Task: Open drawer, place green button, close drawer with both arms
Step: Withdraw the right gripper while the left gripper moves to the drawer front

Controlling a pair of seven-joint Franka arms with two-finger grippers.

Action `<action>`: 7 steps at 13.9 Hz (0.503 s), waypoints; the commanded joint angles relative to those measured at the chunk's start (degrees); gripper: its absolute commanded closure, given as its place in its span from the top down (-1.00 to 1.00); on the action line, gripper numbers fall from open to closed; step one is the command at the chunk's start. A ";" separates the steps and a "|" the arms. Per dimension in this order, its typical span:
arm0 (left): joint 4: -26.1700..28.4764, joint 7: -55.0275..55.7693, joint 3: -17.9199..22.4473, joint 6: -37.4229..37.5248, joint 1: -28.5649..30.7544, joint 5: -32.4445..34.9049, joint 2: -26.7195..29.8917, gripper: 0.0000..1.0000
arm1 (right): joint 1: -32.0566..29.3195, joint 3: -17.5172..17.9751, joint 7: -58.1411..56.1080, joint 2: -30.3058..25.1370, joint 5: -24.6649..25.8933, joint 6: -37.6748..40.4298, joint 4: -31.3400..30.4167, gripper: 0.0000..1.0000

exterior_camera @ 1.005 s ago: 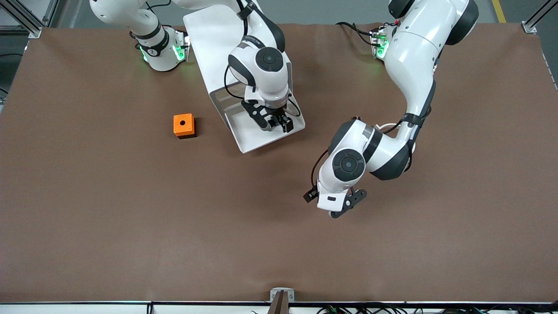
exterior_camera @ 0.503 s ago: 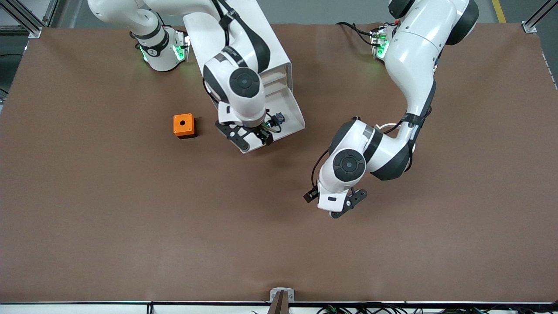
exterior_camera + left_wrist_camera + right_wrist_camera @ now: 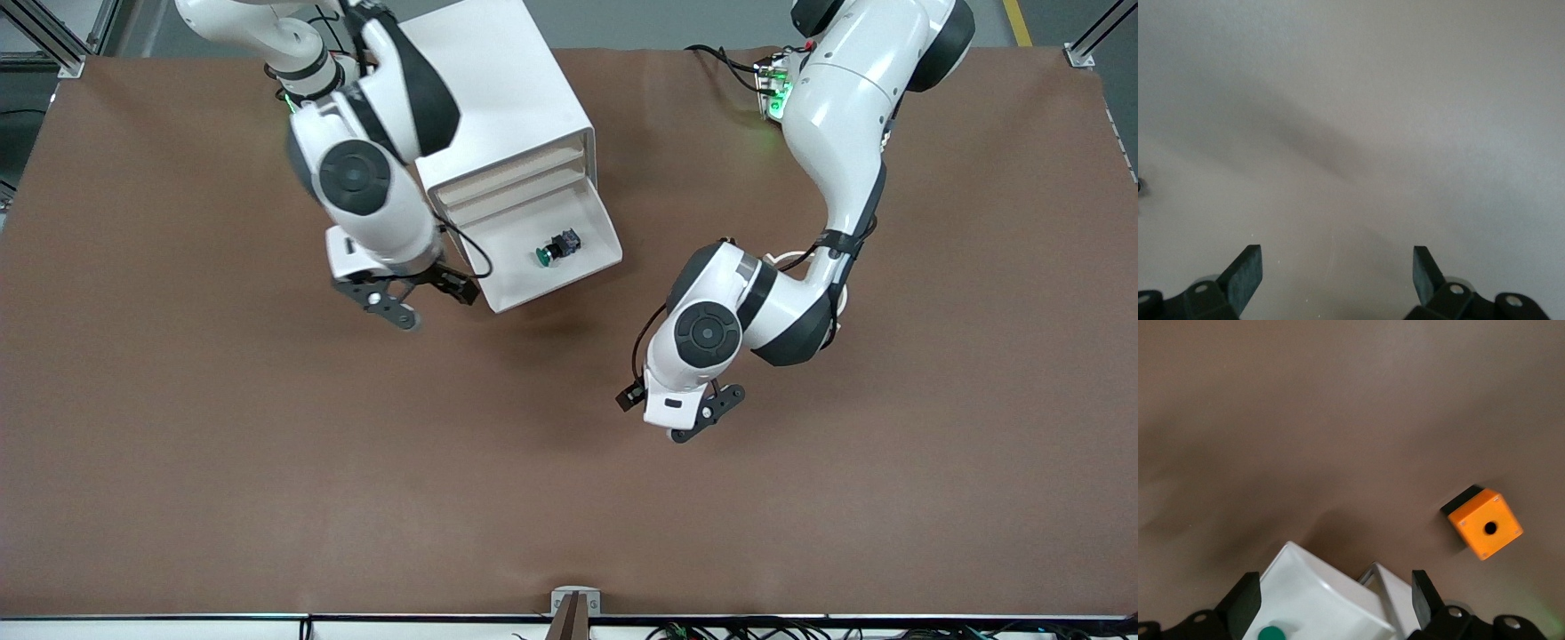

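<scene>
One orange box point(image 3: 1485, 523) shows wrist-side.

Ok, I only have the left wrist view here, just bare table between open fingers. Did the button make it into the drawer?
Observer: Yes, the button lies in the drawer, which is pulled out of the cabinet.
Operator: Is the right gripper holding anything?
Observer: No, the right gripper is open and empty, over the table beside the drawer's corner.
Operator: Where is my left gripper relative to that?
Observer: The left gripper hangs over bare table, toward the left arm's end from the drawer.
</scene>
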State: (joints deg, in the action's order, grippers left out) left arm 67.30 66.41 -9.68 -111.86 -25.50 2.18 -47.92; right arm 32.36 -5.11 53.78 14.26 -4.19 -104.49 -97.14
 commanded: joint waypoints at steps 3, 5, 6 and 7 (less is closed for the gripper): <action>1.17 1.27 0.19 1.12 -2.18 1.42 0.82 0.99 | -10.99 1.07 -18.15 -4.07 0.23 9.11 2.99 1.00; 1.26 2.14 0.28 1.12 -3.85 1.33 0.73 0.99 | -15.82 1.15 -26.15 -4.07 -0.12 13.24 5.90 1.00; 1.26 3.45 0.28 1.12 -4.12 1.42 0.47 0.99 | -18.02 1.07 -30.27 -4.07 -0.12 14.83 6.87 1.00; 1.26 3.90 0.28 1.03 -5.25 1.42 0.20 0.99 | -20.30 1.15 -34.06 -4.07 -0.20 16.50 7.75 1.00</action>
State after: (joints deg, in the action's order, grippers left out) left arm 68.09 68.07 -9.67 -111.30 -29.04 2.18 -47.95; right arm 16.24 -5.17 25.97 10.17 -4.20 -91.05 -91.58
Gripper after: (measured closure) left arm 0.004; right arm 0.000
